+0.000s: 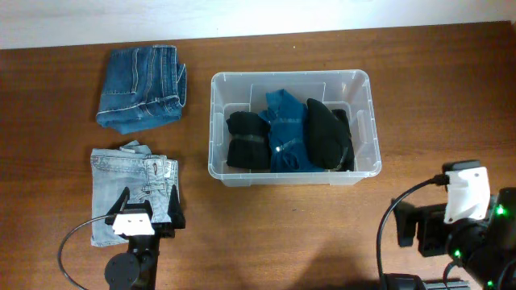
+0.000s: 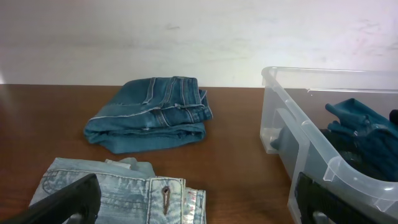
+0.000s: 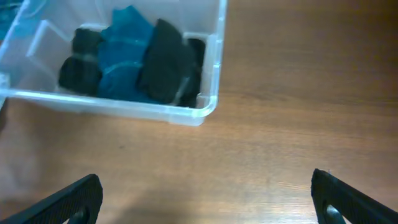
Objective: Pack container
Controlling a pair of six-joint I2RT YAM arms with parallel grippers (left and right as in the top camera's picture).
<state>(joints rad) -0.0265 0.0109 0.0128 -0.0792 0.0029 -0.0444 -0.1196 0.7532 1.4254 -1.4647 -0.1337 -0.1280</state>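
Clear container (image 1: 216, 121) holds folded black and teal garments (image 1: 285, 133).

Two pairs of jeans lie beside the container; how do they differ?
The far jeans are darker mid-blue denim; the near jeans are a pale, faded wash. The far jeans lie away from the open left pincer; the near jeans lie partly under it. The far jeans look bundled thicker; the near jeans lie flatter. Both are folded and outside the container.

Left arm (image 1: 131, 262), right arm (image 1: 472, 234), jaws wide
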